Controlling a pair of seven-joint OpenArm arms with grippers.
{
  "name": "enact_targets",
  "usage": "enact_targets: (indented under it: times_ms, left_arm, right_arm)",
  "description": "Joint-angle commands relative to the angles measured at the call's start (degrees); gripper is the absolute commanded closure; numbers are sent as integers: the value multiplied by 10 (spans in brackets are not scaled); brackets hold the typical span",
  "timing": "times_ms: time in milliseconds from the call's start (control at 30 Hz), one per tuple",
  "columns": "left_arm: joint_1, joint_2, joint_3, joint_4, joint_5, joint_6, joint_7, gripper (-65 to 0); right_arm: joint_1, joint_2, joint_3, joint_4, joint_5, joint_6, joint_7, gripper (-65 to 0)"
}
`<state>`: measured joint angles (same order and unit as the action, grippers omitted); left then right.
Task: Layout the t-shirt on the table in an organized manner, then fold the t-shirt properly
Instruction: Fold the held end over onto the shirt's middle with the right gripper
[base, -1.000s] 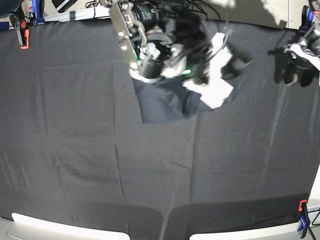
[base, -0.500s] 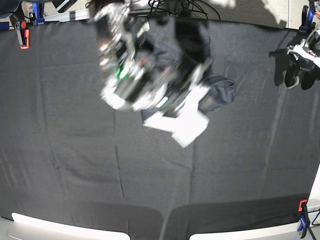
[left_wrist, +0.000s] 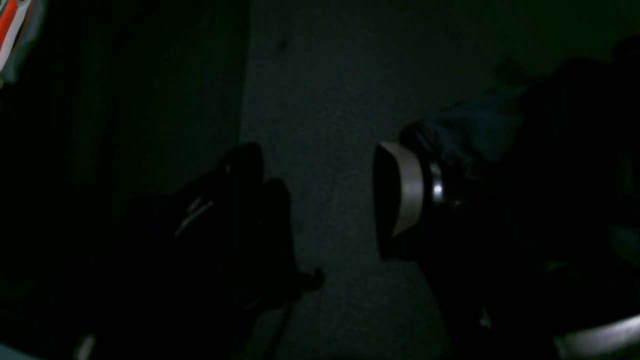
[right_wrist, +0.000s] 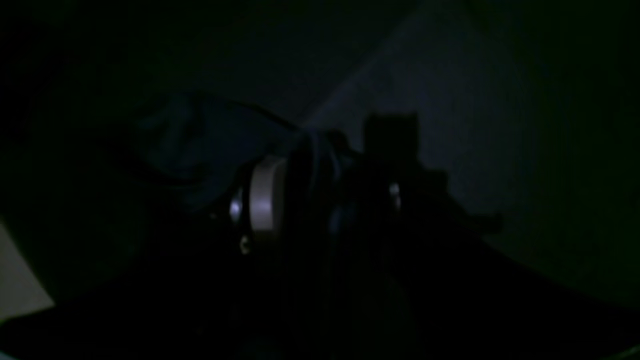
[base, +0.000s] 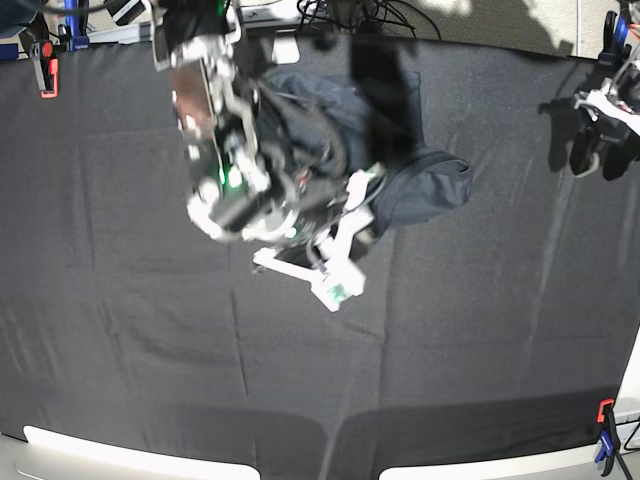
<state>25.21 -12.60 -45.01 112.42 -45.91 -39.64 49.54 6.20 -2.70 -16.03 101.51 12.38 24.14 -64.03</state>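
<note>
Left wrist view: very dark. The left end effector (left_wrist: 325, 210) stands part open, a black finger at 8 o'clock and a pale-padded finger (left_wrist: 400, 192) at 3 o'clock, with bare tabletop (left_wrist: 325, 100) cloth between them and nothing held. A faint dark heap, perhaps the shirt (left_wrist: 480, 125), shows at 2 o'clock beyond the pale pad; it is too dim to be sure. A red and white edge sits in the corner at 10 o'clock.

Right wrist view: darker still. The right end effector (right_wrist: 325, 205) has its pale pad (right_wrist: 262, 200) at 9 o'clock of centre and a dark finger just right of it. A bunched fold of shirt (right_wrist: 200, 135) fills the gap between them and trails off toward 10 o'clock, but it is still part open, not clamped on the shirt.

Base view: the shirt (base: 430, 190) lies crumpled at 12 o'clock on the tabletop (base: 120, 300), near the far edge. The right arm hangs over its 9 o'clock side, and the right end effector (base: 345, 215) hovers part open at the heap's near edge. The left end effector (base: 600, 145) hovers at 2 o'clock, well apart from the shirt. An orange clamp (base: 46, 70) sits at 10 o'clock and another (base: 605, 412) at 4 o'clock.
</note>
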Motion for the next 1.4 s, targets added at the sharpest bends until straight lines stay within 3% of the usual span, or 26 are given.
enact_targets:
  times_ms: [0, 100, 233, 267, 600, 767, 967, 1167, 1300, 1367]
  left_arm:
    - [0, -8, -4, 7, -11, -4, -12, -322]
    - [0, -8, -4, 7, -11, -4, -12, -322]
    - [0, -8, -4, 7, -11, -4, -18, -322]
    - [0, -8, -4, 7, -11, -4, -21, -322]
    - [0, -8, -4, 7, -7, -4, -30, -322]
    - [0, -8, -4, 7, -7, -4, -29, -322]
    - [0, -8, -4, 7, -7, -4, -29, -322]
    - [1, -8, -4, 7, -7, -4, -29, -322]
    - [1, -8, -4, 7, -7, -4, -28, -322]
    - [1, -8, -4, 7, -7, -4, -28, -322]
  right_arm:
    - [17, -5, -1, -1, 9, 0, 4, -239]
    - [24, -5, -1, -9, 17, 0, -9, -204]
    - [23, -5, -1, -7, 19, 0, -9, -19]
    - [22, -5, -1, -3, 26, 0, -9, 0]
    - [-55, -3, -28, 138, 61, 1, -9, 0]
    - [-113, 6, -118, 188, 59, 5, -9, 0]
    - [-164, 17, -239, 200, 9, 5, -9, 0]
    - [-177, 17, -276, 200, -13, 5, -9, 0]
    - [-177, 17, -275, 200, 17, 5, -9, -218]
    - [-177, 17, -275, 200, 54, 8, -9, -253]
